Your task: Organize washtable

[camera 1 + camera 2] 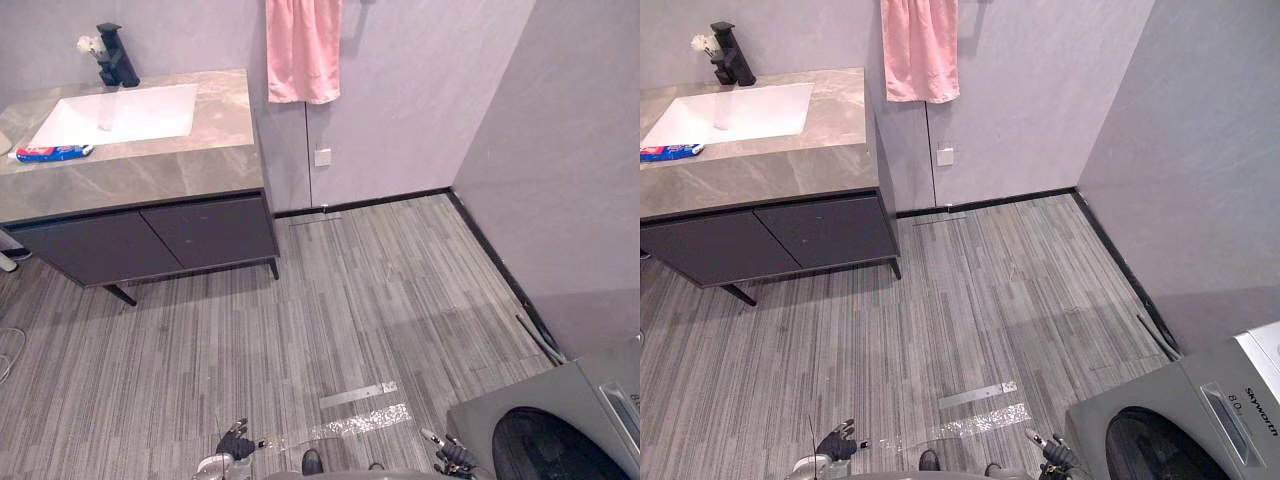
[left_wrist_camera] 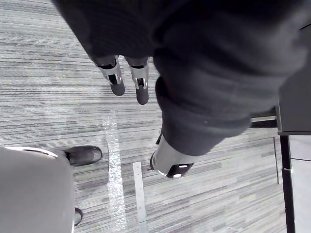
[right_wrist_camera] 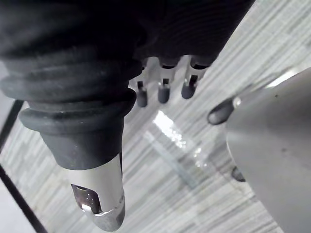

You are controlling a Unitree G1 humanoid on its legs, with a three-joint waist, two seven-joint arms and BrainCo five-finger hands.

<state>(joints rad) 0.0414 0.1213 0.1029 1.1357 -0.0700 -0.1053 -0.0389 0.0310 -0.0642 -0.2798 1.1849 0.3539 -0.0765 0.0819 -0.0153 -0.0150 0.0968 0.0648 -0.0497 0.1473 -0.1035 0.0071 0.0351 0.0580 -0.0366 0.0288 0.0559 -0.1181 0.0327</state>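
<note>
The toothpaste tube lies on the worktop at the far left, just beside the sink, well out of reach. On any approach, the right robot hand could clip the washing machine near it. It and the left robot hand hang low, fingers loose and empty.

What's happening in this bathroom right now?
Nothing is being handled yet. The robot stands back from the washtable, its left hand and right hand hanging open and empty above the floor. A toothpaste tube lies on the washtable beside the sink. A pink towel hangs on the wall, and a washing machine stands at the robot's right.
</note>
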